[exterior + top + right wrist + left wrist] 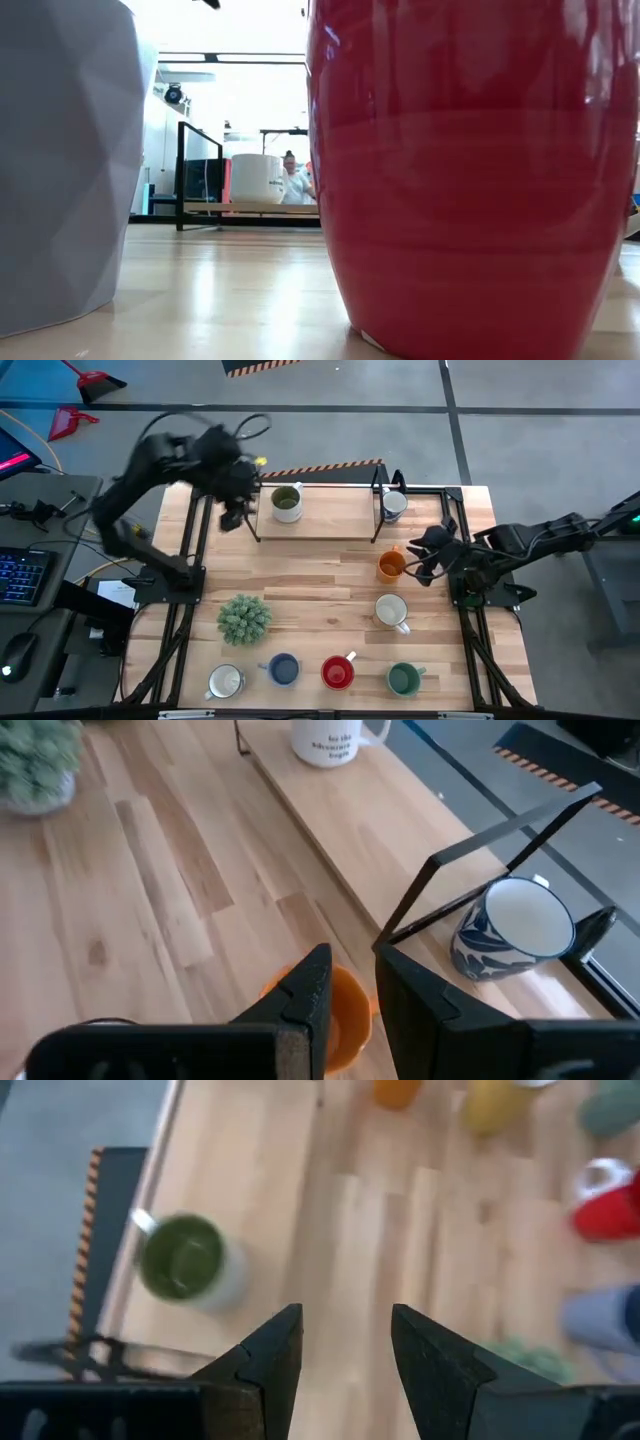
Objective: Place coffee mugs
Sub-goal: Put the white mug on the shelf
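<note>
Left tool (234, 512) is hovering at the back left of the tabletop (320, 575), just left of the olive green mug (287, 502). Its jaws are standing apart with nothing between them; the left wrist view is showing bare wood through the gap. The olive mug is sitting on the raised wooden shelf (330, 520) at the back, toward its left end, upright. In the left wrist view the same mug (186, 1262) is showing blurred, clear of the fingers (268, 1358).

Right tool (420, 560) is hovering just right of the orange mug (391, 565), right of centre, just in front of the shelf. In the right wrist view the fingers (305, 995) are standing narrowly apart in front of the orange mug (345, 1010), not touching it.

The white mug with blue pattern (394, 505) is resting on the tabletop just right of the shelf's black frame (500, 845), upright.

A cream mug (391, 610) is standing alone in front of the orange one. The front row, left to right, is showing a white mug (225, 681), a blue mug (283, 669), a red mug (338, 672) and a dark green mug (403, 679). The bushy plant (244, 618) is sitting just behind the white and blue ones.

The low view is being mostly blocked by the red mug (470, 170) and a grey faceted pot (65, 150).
</note>
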You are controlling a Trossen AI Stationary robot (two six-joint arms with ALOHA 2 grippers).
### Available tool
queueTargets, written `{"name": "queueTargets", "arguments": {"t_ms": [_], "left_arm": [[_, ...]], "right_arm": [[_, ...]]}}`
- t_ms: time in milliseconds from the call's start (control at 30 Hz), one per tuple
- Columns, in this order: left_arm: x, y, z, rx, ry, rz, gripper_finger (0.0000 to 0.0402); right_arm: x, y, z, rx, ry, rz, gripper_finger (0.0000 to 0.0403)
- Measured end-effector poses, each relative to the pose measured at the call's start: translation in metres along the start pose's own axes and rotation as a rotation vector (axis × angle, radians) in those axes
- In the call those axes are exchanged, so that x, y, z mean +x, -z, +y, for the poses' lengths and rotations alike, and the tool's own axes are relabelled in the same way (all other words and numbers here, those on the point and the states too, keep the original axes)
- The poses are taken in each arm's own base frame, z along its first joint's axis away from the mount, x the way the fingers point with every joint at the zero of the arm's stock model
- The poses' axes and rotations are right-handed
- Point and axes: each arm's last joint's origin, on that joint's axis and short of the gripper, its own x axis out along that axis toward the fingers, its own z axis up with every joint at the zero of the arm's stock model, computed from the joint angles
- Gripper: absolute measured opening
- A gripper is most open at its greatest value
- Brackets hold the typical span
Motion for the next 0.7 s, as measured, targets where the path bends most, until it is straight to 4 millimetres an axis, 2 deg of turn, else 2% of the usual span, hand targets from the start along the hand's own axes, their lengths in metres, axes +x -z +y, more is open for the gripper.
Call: {"name": "queueTargets", "arguments": {"t_ms": [133, 300, 433, 533, 700], "left_arm": [[-0.014, 0.042, -0.025, -0.067, 0.040, -0.029, 0.0143], [0.000, 0.093, -0.044, -0.125, 0.096, -0.103, 0.0143], [0.029, 0.129, -0.053, -0.135, 0.147, -0.175, 0.0142], [0.060, 0.152, -0.058, -0.147, 0.185, -0.230, 0.0142], [0.112, 0.174, -0.067, -0.184, 0.283, -0.443, 0.0142]], "right_arm": [[-0.013, -0.001, -0.005, 0.039, -0.048, -0.071, 0.0069], [-0.024, 0.001, -0.010, 0.109, -0.073, -0.121, 0.0069], [-0.027, 0.002, -0.010, 0.129, -0.069, -0.147, 0.0069], [-0.029, 0.001, -0.009, 0.145, -0.062, -0.169, 0.0069], [-0.030, -0.002, -0.007, 0.198, -0.054, -0.217, 0.0069]]}}
